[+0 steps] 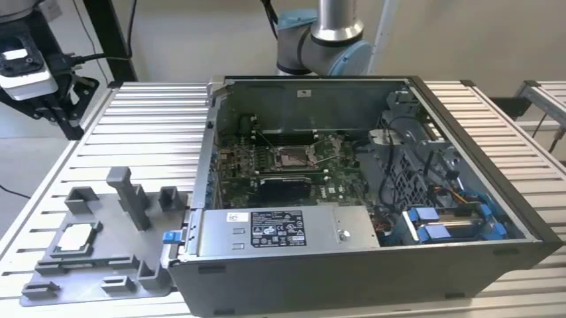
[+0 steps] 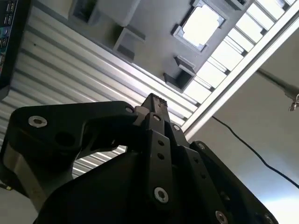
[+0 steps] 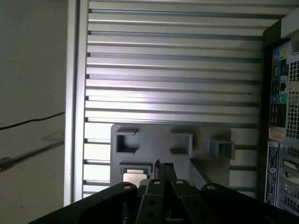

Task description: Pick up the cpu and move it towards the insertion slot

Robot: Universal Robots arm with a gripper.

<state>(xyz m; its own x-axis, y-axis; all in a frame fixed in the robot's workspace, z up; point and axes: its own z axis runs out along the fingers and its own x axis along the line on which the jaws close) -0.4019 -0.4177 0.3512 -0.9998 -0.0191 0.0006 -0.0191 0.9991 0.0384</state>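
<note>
Gripper point(image 2: 154, 99) fingers are clenched together, nothing between them - same in both wrist views. It hangs above the slatted aluminium table point(image 1: 150, 132), clear of everything and touching nothing.

The cpu point(image 1: 75, 238) has not been picked. It lies flat, silvery face up, in a square pocket of the grey tray point(image 1: 97, 265). The tray sits on the table just beside the computer case point(image 1: 354, 265), on the exterior view's left. In the first wrist view the cpu point(image 3: 134, 176) shows just past the fingertips point(image 3: 157, 169), but I can't tell the height gap from that view. In the second wrist view it is a bright square point(image 2: 201, 23), well apart from the gripper tip.

The insertion slot point(image 1: 292, 157) is inside the open case - 1 square metal-framed socket on the green board point(image 1: 332, 185), with a dark rectangular recess point(image 1: 283, 189) next to it. Slot and cpu are well apart, with the case wall between them.
</note>
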